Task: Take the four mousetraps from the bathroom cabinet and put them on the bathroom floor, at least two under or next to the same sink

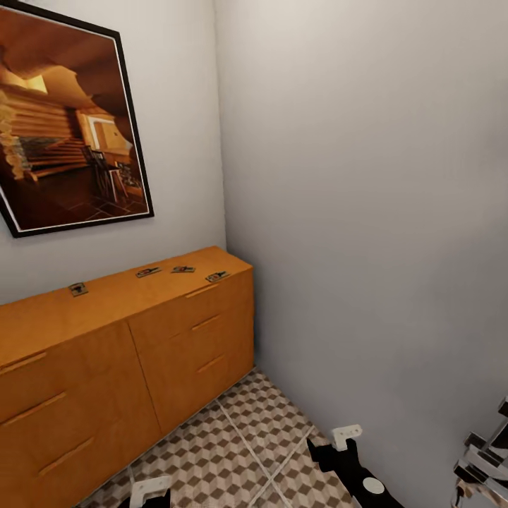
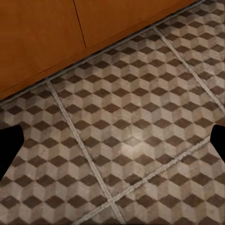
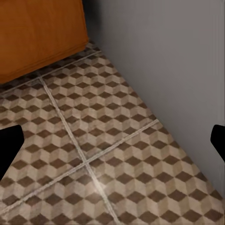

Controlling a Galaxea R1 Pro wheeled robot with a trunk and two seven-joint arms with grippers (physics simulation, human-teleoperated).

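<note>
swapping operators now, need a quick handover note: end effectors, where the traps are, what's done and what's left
Left end effector: open, empty, over the bathroom floor.
Right end effector: open, empty, over floor near the wall.
Four mousetraps lie on top of the cabinet: one toward its left, three near its right end.
Done: none moved yet.
Left: pick all four, set them on the floor, at least two under or beside the sink.

Orange-brown cabinet (image 1: 141,331), and the bathroom floor (image 1: 261,437) showed brown, beige and white cubes; grey-white walls (image 1: 367,197), black-framed amber picture (image 1: 67,120).
</note>
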